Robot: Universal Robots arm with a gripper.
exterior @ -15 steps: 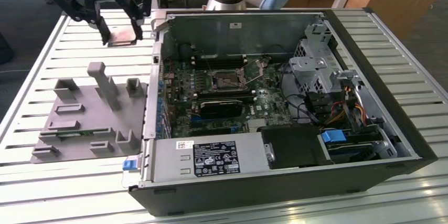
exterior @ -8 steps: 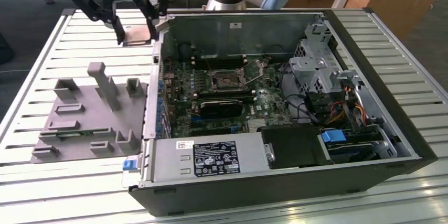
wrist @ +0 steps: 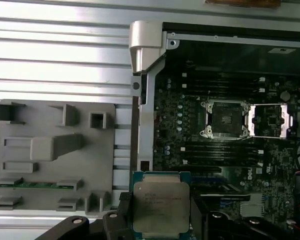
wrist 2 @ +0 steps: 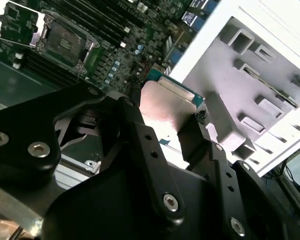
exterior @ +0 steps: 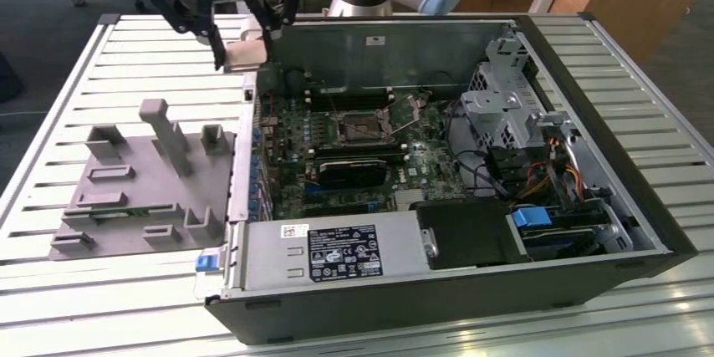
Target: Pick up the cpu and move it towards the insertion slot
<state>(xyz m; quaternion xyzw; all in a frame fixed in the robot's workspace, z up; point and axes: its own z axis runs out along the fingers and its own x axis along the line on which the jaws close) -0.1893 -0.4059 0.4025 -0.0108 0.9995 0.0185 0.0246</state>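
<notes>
The gripper (exterior: 247,46) is seen in the exterior view raised above the rear corner of the open computer case (exterior: 446,290), at the case wall beside the grey plastic tray (exterior: 134,181). The jaws are closed to the width of the cpu (exterior: 247,52), which is clamped between them by two opposite edges; in the first wrist view the cpu (wrist: 160,207) is seen with its pale metal top facing the camera, a black finger (wrist: 119,210) pressed against one edge and another at the opposite edge. In the second wrist view the cpu (wrist 2: 166,116) is shown held between the two dark fingers (wrist 2: 140,140), clear of any surface.

The insertion slot (exterior: 364,127) is located on the motherboard (exterior: 357,156) inside the case, well apart from the jaws and lower than them. In the first wrist view the insertion slot (wrist: 225,119) is seen with its dark centre exposed and its metal load plate (wrist: 269,120) swung open just beside it. In the second wrist view the insertion slot (wrist 2: 65,42) lies beyond the fingers, across the board.

The tray is recorded on the slatted table (exterior: 79,81), outside the case wall, near the jaws. A memory module (wrist: 37,184) is seated in one tray recess.
</notes>
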